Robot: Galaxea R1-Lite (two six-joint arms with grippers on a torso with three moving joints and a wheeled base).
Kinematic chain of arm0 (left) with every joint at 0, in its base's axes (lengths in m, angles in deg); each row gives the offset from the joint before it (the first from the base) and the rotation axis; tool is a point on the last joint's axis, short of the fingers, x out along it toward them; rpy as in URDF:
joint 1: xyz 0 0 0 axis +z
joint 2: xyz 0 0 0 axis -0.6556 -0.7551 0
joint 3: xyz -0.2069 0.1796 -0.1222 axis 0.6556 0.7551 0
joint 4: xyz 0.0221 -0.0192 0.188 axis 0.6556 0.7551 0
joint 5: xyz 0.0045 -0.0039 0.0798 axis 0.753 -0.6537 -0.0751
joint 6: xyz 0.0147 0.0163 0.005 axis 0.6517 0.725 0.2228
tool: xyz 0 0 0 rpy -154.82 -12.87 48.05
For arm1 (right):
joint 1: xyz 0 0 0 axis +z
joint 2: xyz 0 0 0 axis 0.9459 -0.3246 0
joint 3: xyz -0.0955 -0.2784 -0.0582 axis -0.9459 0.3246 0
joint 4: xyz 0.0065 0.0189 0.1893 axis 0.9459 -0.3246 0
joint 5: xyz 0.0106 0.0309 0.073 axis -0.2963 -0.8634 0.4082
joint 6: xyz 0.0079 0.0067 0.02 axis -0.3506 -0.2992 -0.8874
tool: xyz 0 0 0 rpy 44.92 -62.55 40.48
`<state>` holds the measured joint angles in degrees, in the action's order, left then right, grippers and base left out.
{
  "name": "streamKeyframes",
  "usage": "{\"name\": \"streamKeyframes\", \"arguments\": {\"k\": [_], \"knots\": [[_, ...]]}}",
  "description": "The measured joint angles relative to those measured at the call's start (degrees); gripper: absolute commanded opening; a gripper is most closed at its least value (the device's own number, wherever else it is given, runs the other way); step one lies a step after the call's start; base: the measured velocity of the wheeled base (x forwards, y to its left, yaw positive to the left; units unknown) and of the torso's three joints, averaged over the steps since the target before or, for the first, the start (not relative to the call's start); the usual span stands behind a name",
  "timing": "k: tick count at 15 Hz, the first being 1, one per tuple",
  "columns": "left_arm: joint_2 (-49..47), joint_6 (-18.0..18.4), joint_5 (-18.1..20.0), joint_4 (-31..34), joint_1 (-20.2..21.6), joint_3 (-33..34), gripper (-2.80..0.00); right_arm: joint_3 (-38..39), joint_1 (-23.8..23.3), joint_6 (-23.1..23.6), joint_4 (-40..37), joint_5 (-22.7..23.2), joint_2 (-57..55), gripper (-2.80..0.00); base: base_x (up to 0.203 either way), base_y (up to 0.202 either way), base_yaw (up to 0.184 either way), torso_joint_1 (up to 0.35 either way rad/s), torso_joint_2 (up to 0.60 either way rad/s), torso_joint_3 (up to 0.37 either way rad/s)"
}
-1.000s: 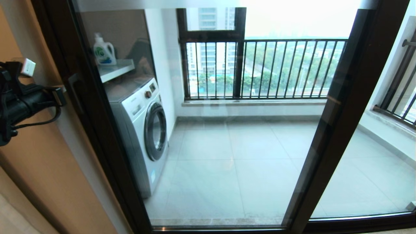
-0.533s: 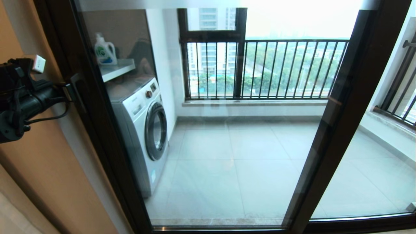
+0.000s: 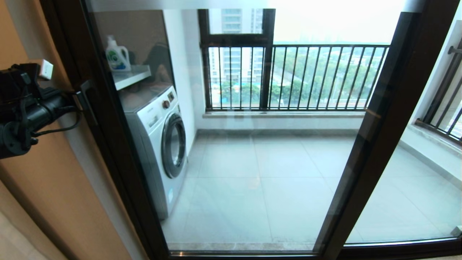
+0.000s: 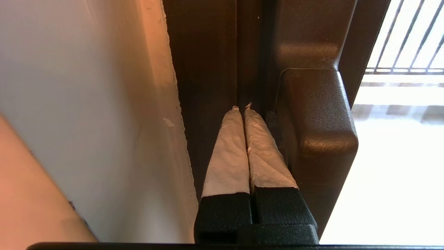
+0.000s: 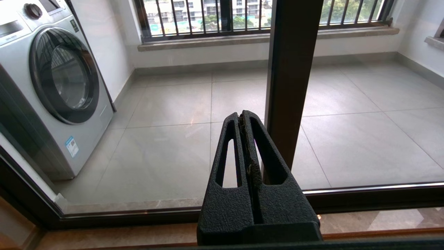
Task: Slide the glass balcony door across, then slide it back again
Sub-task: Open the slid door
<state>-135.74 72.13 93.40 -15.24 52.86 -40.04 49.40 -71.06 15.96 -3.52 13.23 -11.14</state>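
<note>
Two hands show here, both clenched on nothing. Nearest, the right hand [image 5: 246, 119] hangs low before the bottom track, its black fingers pressed together and touching nothing, pointing toward a dark vertical stile [image 5: 293, 69]; it does not appear in the head view. Higher on the left, the left hand [image 4: 244, 107] reaches in from beside the orange-tan wall [image 3: 54, 187], its white-wrapped fingers [image 4: 229, 152] pinched tip to tip, and its tips rest in the groove of the dark frame just beside the small lever handle [image 4: 315, 139]. That handle sits on the left stile of the glass balcony door [image 3: 252, 162], which fills the middle of the head view with its left edge against the wall-side jamb. Behind the glass stand a washing machine [image 3: 158, 144], a shelf with a detergent bottle [image 3: 117, 56], and farthest off the barred window [image 3: 288, 76].
</note>
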Motion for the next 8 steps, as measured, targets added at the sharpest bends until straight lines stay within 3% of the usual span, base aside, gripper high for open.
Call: {"name": "streamKeyframes", "arguments": {"k": [8], "knots": [[2.1, 0.0, -0.4, 0.1, 0.0, 1.4, -2.8, 0.0, 0.0, 0.0, 0.0, 0.0, 0.0, -2.8, 0.0, 0.0, 0.0, 0.0, 0.0, 0.0]]}}
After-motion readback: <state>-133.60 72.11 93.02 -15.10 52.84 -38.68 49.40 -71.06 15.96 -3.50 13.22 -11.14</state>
